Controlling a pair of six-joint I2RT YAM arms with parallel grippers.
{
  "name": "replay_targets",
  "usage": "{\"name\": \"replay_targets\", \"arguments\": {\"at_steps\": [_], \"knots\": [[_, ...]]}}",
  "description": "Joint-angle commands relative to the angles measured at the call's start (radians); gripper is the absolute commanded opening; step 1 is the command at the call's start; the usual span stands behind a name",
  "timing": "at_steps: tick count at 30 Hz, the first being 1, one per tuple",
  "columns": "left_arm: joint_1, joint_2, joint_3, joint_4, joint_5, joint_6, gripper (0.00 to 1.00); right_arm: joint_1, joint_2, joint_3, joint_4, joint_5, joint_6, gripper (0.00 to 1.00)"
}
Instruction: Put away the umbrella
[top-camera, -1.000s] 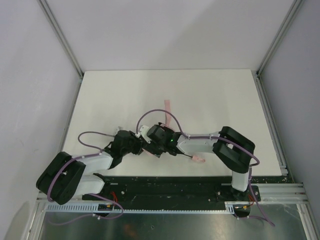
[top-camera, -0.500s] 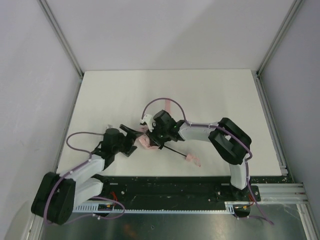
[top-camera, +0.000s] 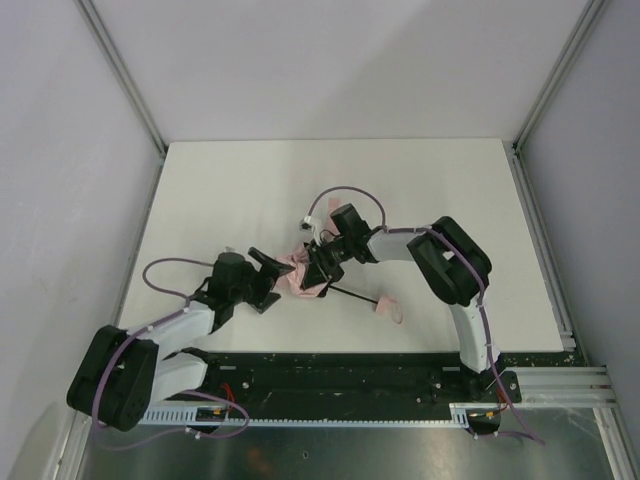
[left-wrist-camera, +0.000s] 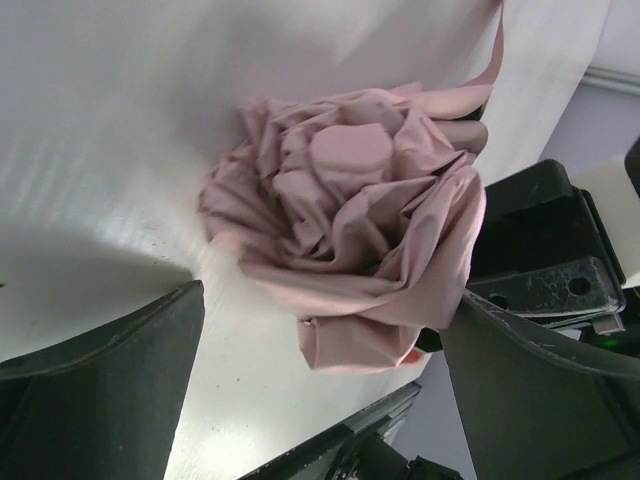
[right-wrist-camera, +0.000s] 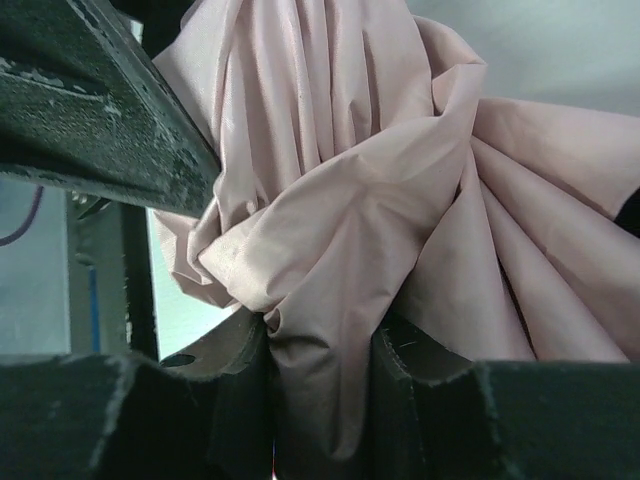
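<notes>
Pinching a fold of the pale pink fabric folding umbrella (right-wrist-camera: 330, 200), the right gripper (top-camera: 318, 268) is clamping the bunched canopy near the middle of the white table (top-camera: 220, 190). The left gripper (top-camera: 270, 279) is hovering at the bundle's other side, fingers spread wide around it. The thin black metal shaft (top-camera: 350, 294) is lying on the table, running out to the small pink handle (top-camera: 386, 305).

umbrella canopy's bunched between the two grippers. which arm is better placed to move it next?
Right, probably. The right gripper is shut on a fold of the umbrella canopy, so it controls the bundle. The left gripper is open, its fingers flanking the bundle, not closed on it.
</notes>
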Motion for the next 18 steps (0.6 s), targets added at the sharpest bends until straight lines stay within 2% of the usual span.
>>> {"name": "replay_targets", "arguments": {"at_steps": [1, 14, 18], "knots": [[-0.047, 0.038, 0.04, 0.084, -0.046, -0.018, 1.0, 0.0, 0.136, -0.059, -0.151, -0.032, 0.004, 0.0], [-0.161, -0.112, 0.011, 0.078, -0.181, -0.072, 0.99, -0.043, 0.17, -0.026, -0.164, -0.099, 0.024, 0.0], [-0.167, -0.055, 0.044, 0.005, -0.203, -0.095, 0.99, -0.045, 0.166, -0.016, -0.162, -0.098, 0.03, 0.0]]}}
